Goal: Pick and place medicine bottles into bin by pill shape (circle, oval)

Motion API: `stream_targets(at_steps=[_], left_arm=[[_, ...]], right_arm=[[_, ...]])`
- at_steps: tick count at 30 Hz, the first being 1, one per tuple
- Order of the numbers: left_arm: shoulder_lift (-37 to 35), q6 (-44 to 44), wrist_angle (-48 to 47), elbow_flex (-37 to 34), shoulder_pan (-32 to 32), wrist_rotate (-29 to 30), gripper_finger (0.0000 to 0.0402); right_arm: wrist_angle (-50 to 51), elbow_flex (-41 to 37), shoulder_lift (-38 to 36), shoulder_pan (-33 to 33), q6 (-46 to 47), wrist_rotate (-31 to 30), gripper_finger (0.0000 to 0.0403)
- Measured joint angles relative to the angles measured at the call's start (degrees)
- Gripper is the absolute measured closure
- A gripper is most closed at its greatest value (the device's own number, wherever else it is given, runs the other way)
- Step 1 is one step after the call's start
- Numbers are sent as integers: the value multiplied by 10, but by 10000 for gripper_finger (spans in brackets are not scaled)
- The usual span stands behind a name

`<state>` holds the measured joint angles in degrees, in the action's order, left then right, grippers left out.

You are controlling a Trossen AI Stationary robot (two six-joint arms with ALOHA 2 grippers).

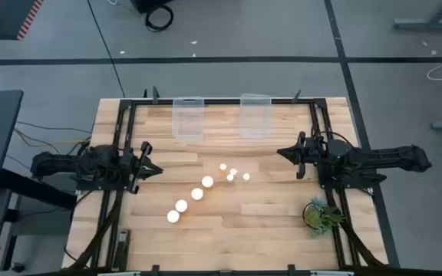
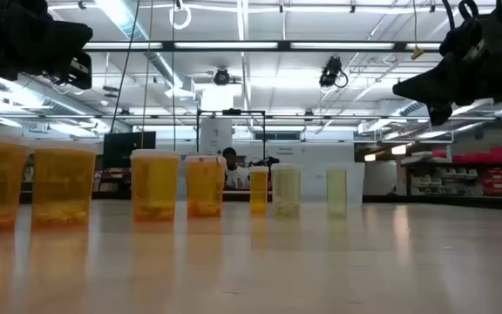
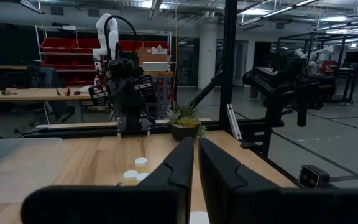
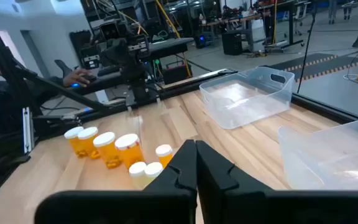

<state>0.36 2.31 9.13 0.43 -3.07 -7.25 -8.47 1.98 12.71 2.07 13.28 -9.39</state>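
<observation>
Both arms parked at the worktop (image 1: pixel 267 222) edges, nothing picked yet as far as I can judge. Left hand (image 1: pixel 154 169) hangs above the wood on the left side, its fingers pressed together and holding nothing; the left wrist view shows the two dark fingers (image 3: pixel 180 167) nearly touching. Right hand (image 1: pixel 282 154) mirrors it on the right side, fingers likewise pressed together and empty. Both point inward at the middle, which I read as a neutral ready pose that keeps the centre unobstructed. The medicine bottles (image 1: pixel 206 182) stand upright in a loose diagonal line between the two hands, white caps up: the larger ones toward the near left, the smaller ones clustered toward the far right. In the right wrist view, amber bodies show under the caps (image 4: pixel 128 142), with some bottles close together. I would call the spacing tight for a clean pinch. Two clear bins sit side by side at the far edge, left bin (image 1: pixel 189 119) and right bin (image 1: pixel 255 115), both seemingly without bottles, presumably one per pill shape. A small potted plant (image 1: pixel 318 215) sits near the right arm's base, well apart from the bottles. Pill shapes cannot be read here.
</observation>
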Motion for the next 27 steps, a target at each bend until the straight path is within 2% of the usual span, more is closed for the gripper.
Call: stream_targets(at_steps=[27], left_arm=[[0,0,0,0,0,0,376]], right_arm=[[0,0,0,0,0,0,395]])
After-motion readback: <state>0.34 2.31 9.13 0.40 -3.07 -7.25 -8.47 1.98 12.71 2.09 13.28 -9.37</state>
